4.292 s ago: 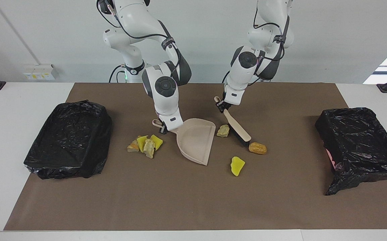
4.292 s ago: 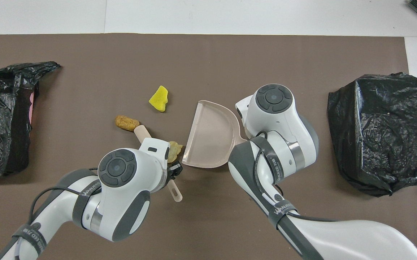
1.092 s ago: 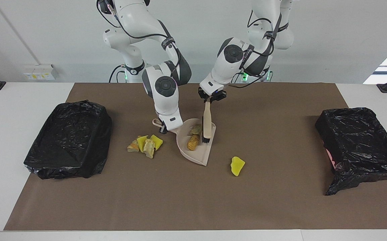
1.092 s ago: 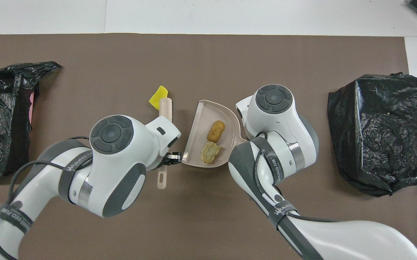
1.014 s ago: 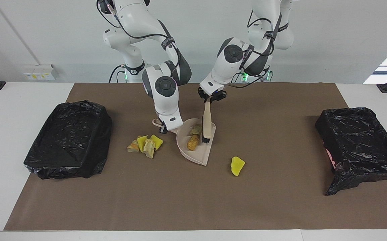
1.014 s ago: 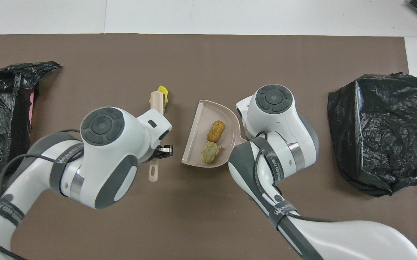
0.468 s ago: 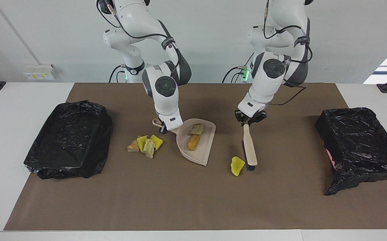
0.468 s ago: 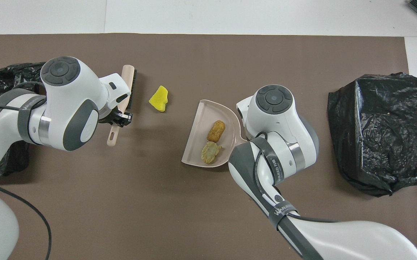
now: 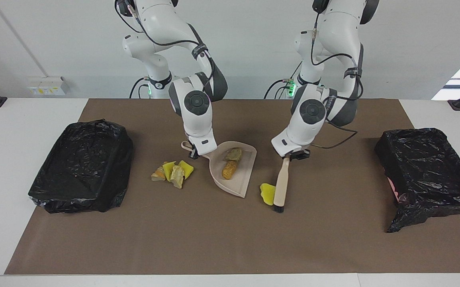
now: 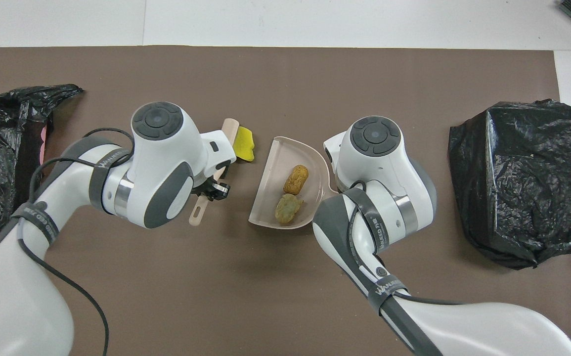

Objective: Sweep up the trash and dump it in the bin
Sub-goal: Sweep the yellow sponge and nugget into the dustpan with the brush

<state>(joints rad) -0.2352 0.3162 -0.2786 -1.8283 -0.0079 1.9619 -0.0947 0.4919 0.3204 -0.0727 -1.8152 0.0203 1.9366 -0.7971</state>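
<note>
Left gripper (image 9: 289,156) clamped on brush (image 9: 280,186) handle, nudging yellow foam wedge (image 9: 267,193): probably light, squashy, skittish; push low, not pinch. Right gripper (image 9: 192,153) clamped on dustpan (image 9: 237,177) handle.

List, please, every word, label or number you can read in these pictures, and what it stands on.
"WANEED", as far as it reads: black strap on the right arm, and again on the left arm's strap.
Other strap print: too blurred to read.
Wall box labels: too small to read.
</note>
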